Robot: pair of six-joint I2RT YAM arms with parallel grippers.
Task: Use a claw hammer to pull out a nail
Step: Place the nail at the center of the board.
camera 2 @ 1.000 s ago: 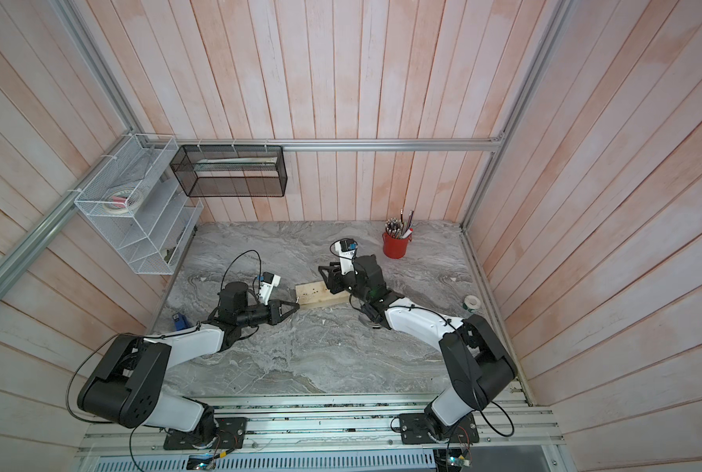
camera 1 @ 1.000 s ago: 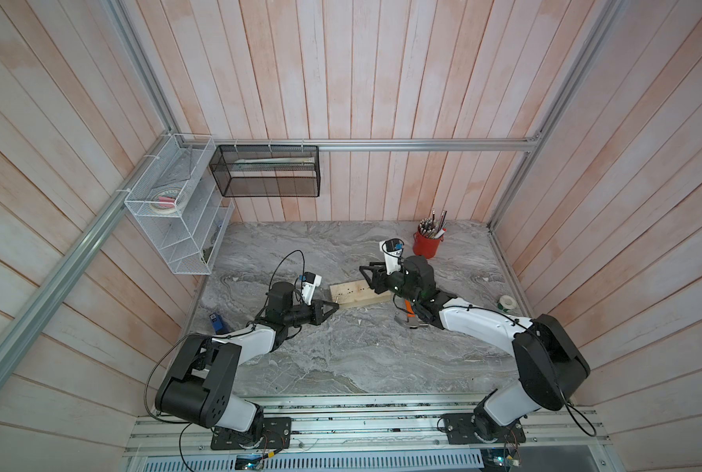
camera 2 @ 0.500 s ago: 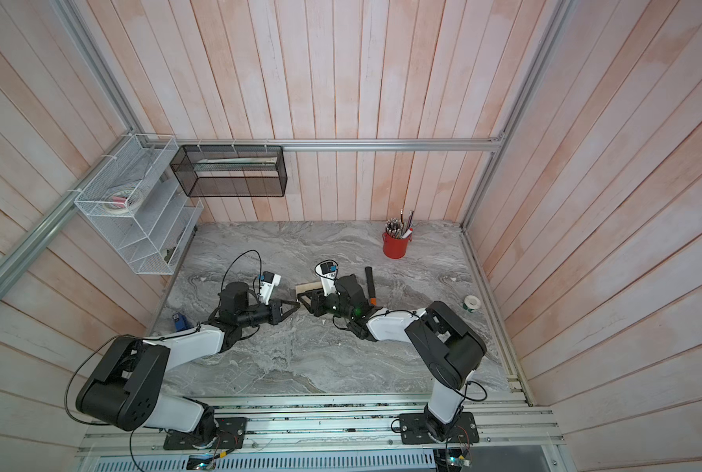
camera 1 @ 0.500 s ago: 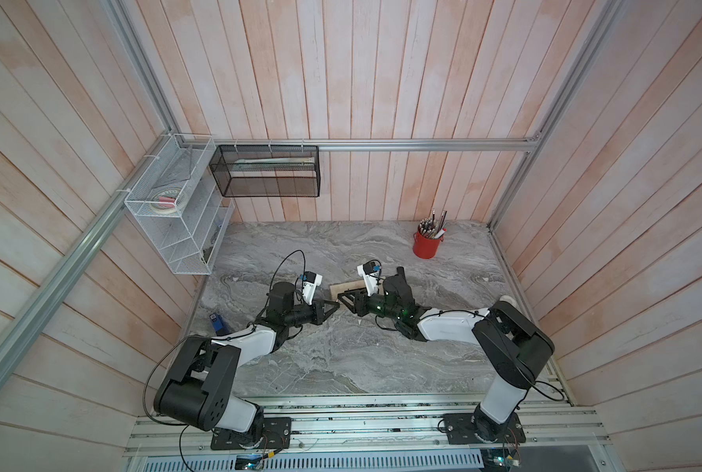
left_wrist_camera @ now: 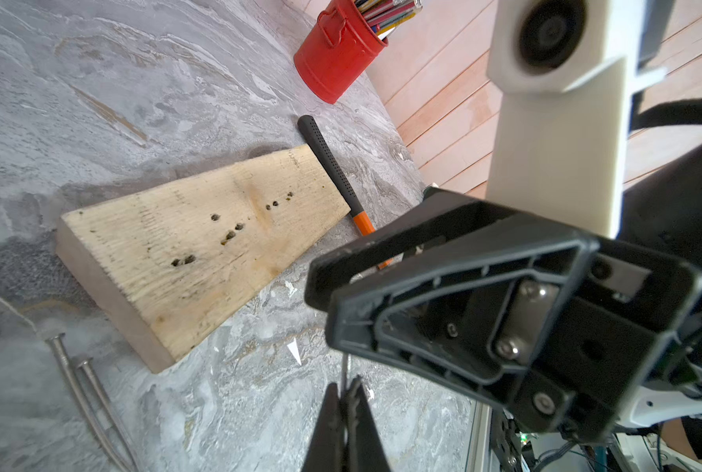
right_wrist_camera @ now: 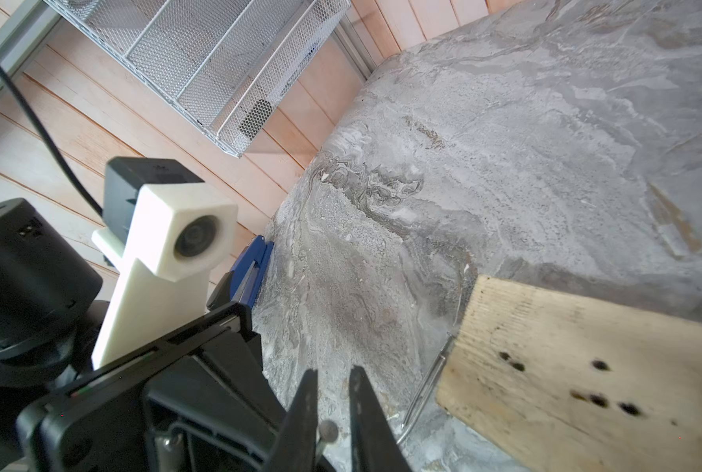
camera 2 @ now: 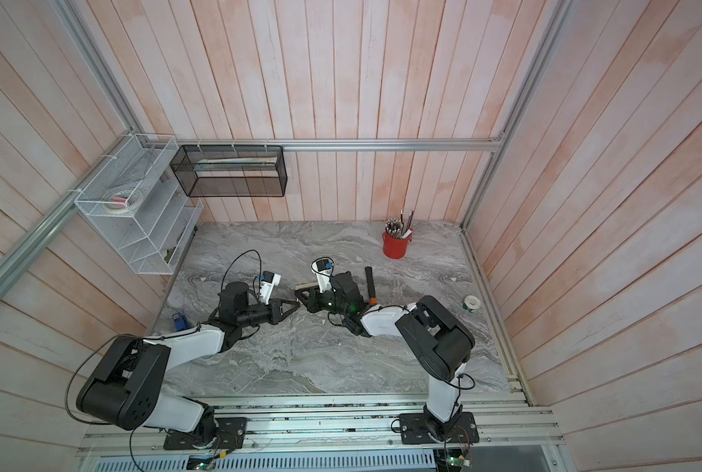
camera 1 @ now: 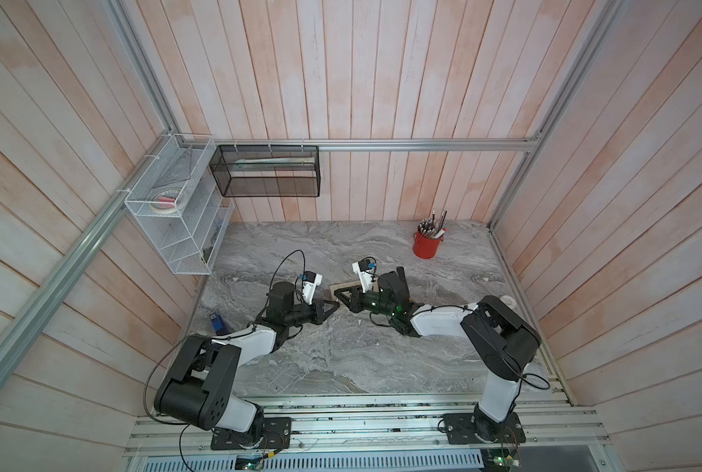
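The claw hammer (left_wrist_camera: 325, 156) lies on the table to the right of the wooden block (left_wrist_camera: 202, 245). Its black handle (camera 2: 369, 281) and orange shaft show, but its head is hidden by my right arm. My left gripper (left_wrist_camera: 347, 392) is shut on a thin nail (left_wrist_camera: 344, 365) that sticks out past its tips. In both top views it (camera 2: 296, 305) meets my right gripper (camera 2: 301, 297) tip to tip in front of the block (camera 1: 343, 288). The right gripper (right_wrist_camera: 333, 376) stands narrowly open, with the nail's round head (right_wrist_camera: 328, 431) between its fingers and against one of them.
Two loose nails (left_wrist_camera: 92, 404) lie on the marble beside the block's end. A red cup of pencils (camera 1: 427, 245) stands at the back right and a tape roll (camera 2: 472, 303) near the right wall. A blue object (camera 1: 217, 323) lies by the left wall under the white wire shelf (camera 1: 173, 220).
My right gripper has swung left from over the block down to the left gripper's tip, and its jaws have narrowed around the nail's head. The left arm has stayed put.
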